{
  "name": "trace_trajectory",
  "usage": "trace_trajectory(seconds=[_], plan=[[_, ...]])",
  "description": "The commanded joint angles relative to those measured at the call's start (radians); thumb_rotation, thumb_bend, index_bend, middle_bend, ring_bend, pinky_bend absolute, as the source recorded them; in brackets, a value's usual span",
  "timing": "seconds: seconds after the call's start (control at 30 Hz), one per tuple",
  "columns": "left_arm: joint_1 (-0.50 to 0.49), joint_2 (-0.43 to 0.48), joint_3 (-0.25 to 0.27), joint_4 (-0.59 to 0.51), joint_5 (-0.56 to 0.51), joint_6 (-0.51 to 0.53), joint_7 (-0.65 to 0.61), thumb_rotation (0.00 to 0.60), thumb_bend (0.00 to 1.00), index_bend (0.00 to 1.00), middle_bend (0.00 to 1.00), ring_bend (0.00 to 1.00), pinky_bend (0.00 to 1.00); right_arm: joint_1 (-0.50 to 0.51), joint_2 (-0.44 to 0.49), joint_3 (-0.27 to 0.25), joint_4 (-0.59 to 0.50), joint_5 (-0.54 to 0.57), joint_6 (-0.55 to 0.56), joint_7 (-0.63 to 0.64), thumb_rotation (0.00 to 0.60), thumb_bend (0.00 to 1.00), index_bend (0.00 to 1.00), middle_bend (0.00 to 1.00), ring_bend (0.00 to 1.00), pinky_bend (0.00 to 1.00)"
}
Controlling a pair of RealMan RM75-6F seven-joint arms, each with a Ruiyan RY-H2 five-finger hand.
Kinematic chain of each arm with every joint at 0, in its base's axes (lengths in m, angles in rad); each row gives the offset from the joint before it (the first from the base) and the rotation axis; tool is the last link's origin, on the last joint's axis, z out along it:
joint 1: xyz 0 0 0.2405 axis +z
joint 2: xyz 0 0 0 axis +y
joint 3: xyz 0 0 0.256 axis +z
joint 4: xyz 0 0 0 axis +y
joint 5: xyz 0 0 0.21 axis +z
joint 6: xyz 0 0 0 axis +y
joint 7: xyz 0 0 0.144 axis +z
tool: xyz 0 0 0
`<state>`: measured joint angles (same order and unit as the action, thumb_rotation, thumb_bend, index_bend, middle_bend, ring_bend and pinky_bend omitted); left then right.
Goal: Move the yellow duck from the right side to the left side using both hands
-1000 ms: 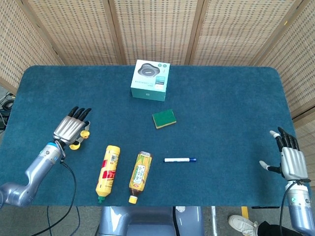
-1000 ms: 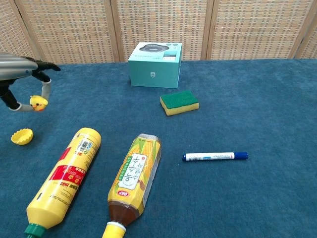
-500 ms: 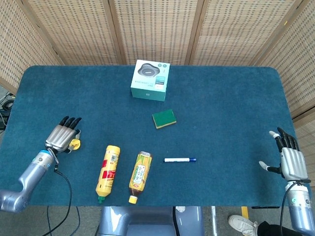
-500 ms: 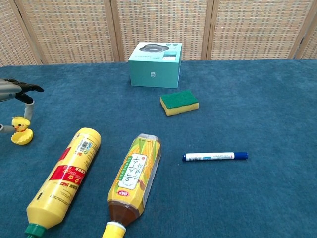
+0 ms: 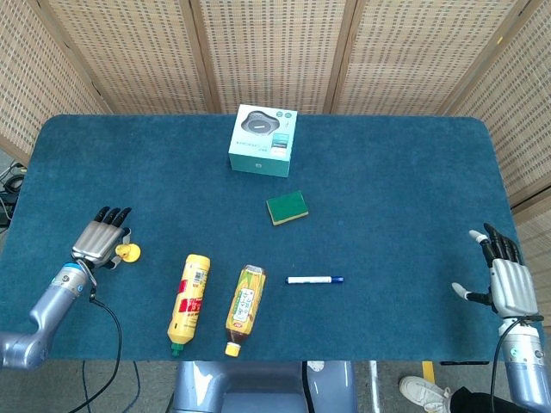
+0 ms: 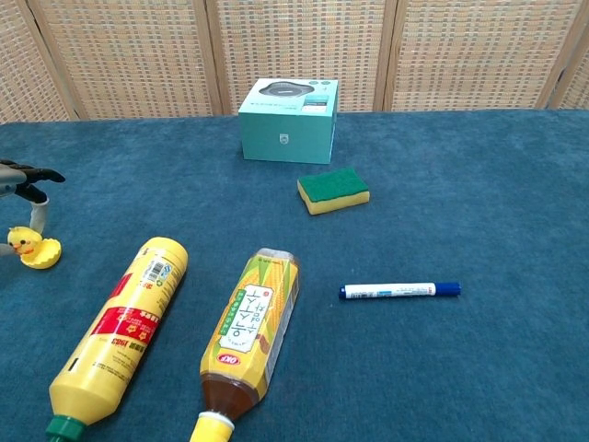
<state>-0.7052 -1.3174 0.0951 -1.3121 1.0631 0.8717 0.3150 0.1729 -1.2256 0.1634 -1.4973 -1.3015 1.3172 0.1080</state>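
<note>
The small yellow duck (image 6: 22, 241) is at the far left of the table, down at cloth level, right beside a yellow cap (image 6: 43, 253). My left hand (image 5: 97, 238) is over it; its dark fingers (image 6: 28, 173) reach out above the duck. The thumb comes down against the duck, pinching it. In the head view only a bit of yellow (image 5: 128, 251) shows at the hand's right edge. My right hand (image 5: 504, 280) hangs at the table's right front corner, fingers spread, holding nothing.
Two bottles lie at the front left: a yellow one (image 5: 188, 302) and a corn-label one (image 5: 244, 307). A blue-capped marker (image 5: 314, 280) lies mid-front, a green sponge (image 5: 287, 206) in the centre and a teal box (image 5: 263, 139) at the back.
My left hand has moved left and down with the duck, from above the yellow cap to cloth level beside it. The right hand has not moved.
</note>
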Motion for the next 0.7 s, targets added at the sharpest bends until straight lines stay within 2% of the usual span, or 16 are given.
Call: trace_trajectory(seconds=[0.03,0.17,0.33,0.57,0.7], plan=[[0.003,-0.003,-0.006,0.005,0.002,-0.004,0.004,0.6,0.32,0.48,0.0,0.0,0.0,0.0,0.0,0.0,0.0,0.001,-0.001,0.0,0.6,0.06,0.13,0.0,0.0,0.0],[0.005,-0.007,-0.015,0.01,0.0,-0.01,0.008,0.6,0.32,0.4,0.0,0.0,0.0,0.001,0.0,0.0,-0.001,0.0,-0.001,0.001,0.6,0.06,0.13,0.0,0.0,0.0],[0.004,-0.009,-0.022,0.008,0.003,-0.026,0.016,0.6,0.31,0.23,0.0,0.0,0.0,0.0,0.001,0.0,-0.001,-0.001,0.0,0.005,0.6,0.06,0.13,0.0,0.0,0.0],[0.013,0.003,-0.038,-0.012,0.002,-0.03,0.019,0.6,0.31,0.14,0.0,0.0,0.0,0.0,0.003,-0.001,-0.003,-0.003,0.0,0.009,0.6,0.06,0.13,0.0,0.0,0.0],[0.037,0.031,-0.067,-0.063,0.013,0.015,-0.031,0.6,0.31,0.09,0.0,0.0,0.0,0.0,0.004,-0.003,-0.005,-0.007,0.0,0.011,0.6,0.06,0.13,0.0,0.0,0.0]])
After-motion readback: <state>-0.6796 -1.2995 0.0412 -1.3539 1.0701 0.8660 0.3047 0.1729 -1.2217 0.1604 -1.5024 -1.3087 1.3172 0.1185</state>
